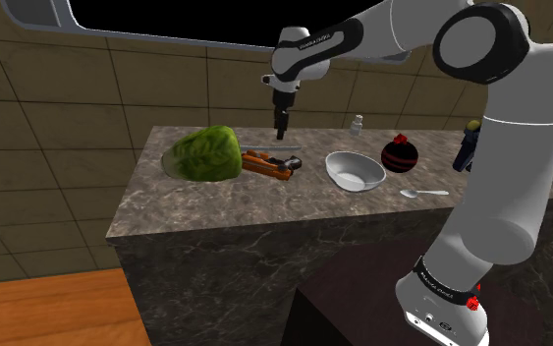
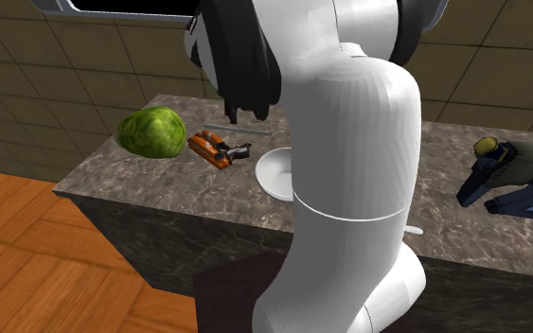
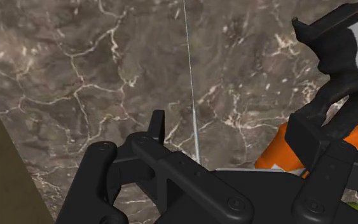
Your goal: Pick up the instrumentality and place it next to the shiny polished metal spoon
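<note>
The instrumentality is an orange and black hand tool [image 1: 271,164] [image 2: 215,148] lying on the dark marble counter [image 1: 225,201], between a green lettuce and a white bowl. My gripper [image 1: 281,126] hangs above the counter just behind the tool, not touching it. In the wrist view the gripper [image 3: 238,130] is open with a thin grey rod on the marble between its fingers, and the tool [image 3: 355,130] lies off to one side past one finger. The metal spoon [image 1: 423,193] rests on the counter beyond the bowl, toward the shoulder view's right.
A lettuce head [image 1: 203,153] [image 2: 151,132] lies at the tool's far side from the white bowl [image 1: 355,171] [image 2: 275,173]. A dark red round object [image 1: 399,152], a small bottle [image 1: 358,124] and a dark blue object [image 2: 510,175] stand farther along. A thin grey rod [image 1: 257,150] lies behind the tool.
</note>
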{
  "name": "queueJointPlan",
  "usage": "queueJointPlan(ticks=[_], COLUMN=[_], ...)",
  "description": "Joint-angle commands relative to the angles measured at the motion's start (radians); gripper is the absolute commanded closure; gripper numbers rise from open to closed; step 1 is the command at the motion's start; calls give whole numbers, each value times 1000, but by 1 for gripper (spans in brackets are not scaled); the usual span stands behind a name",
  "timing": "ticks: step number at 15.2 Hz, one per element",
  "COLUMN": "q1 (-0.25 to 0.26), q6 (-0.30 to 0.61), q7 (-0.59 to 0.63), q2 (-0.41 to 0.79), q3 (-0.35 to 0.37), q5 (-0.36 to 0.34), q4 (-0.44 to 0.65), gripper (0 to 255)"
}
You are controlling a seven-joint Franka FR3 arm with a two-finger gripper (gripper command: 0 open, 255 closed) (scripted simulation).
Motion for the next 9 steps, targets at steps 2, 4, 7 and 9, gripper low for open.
queueJointPlan(ticks=[2, 4, 7, 9], q1=[-4, -5, -6, -6], q6=[-4, 5, 38, 59], q7=[-80, -101, -103, -105], q2=[105, 140, 156, 168], q3=[27, 37, 40, 41], q5=[27, 34, 37, 40], q4=[117, 146, 129, 118], gripper=[0, 0, 0, 0])
